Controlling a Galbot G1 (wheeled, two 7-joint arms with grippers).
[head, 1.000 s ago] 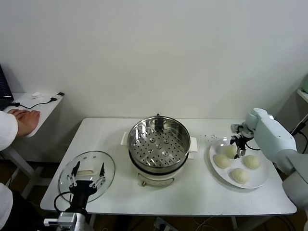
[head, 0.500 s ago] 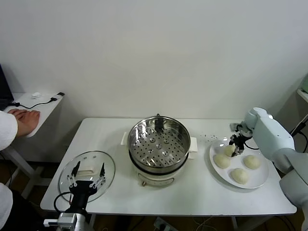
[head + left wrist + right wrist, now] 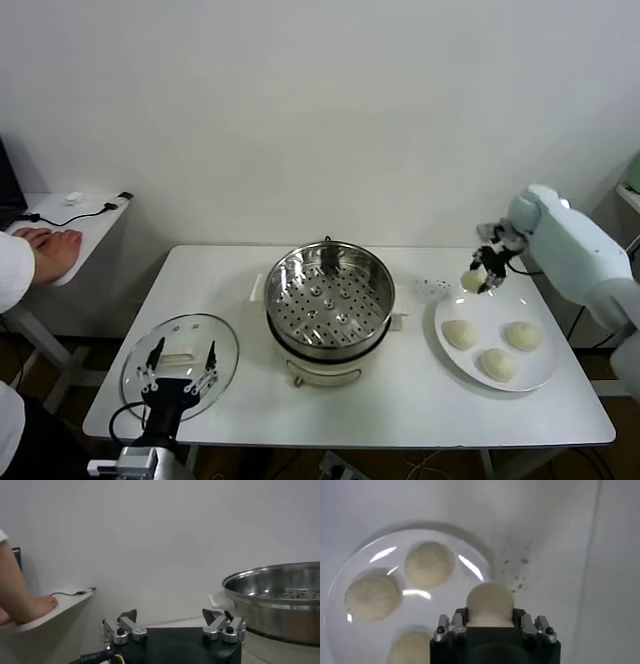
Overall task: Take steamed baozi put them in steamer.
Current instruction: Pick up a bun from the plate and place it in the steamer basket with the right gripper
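Steamed baozi are the task's things here, and three of them [image 3: 497, 348] lie on the white plate [image 3: 543, 378] at the near right of the table [image 3: 420, 410], while the fourth one [image 3: 474, 279] is in the air.

Nearest to the robot, on the left side, the left gripper [image 3: 179, 366] hangs over the glass lid [image 3: 135, 355] with its fingers spread wide and nothing between them. This arm is idle.

In the middle of the table stands the steamer [image 3: 330, 300], upright, its open mouth facing up, the perforated tray inside with no bun on it.

Farther and to the right, the right gripper [image 3: 483, 272] hovers above the far left edge of the plate and pinches the fourth bun between its fingers; the right wrist view shows the bun [image 3: 490, 604] sitting just between the fingers [image 3: 451, 628], with the plate [image 3: 340, 591] below it.

The relation that matters is simple: the steamer lies to the left of the held bun and a little nearer, and lower. The left arm is clearly the nearer one. The bun is round and domed, so I see no long axis and no direction in which it points; I judge its orientation will not matter for lowering it on the tray.
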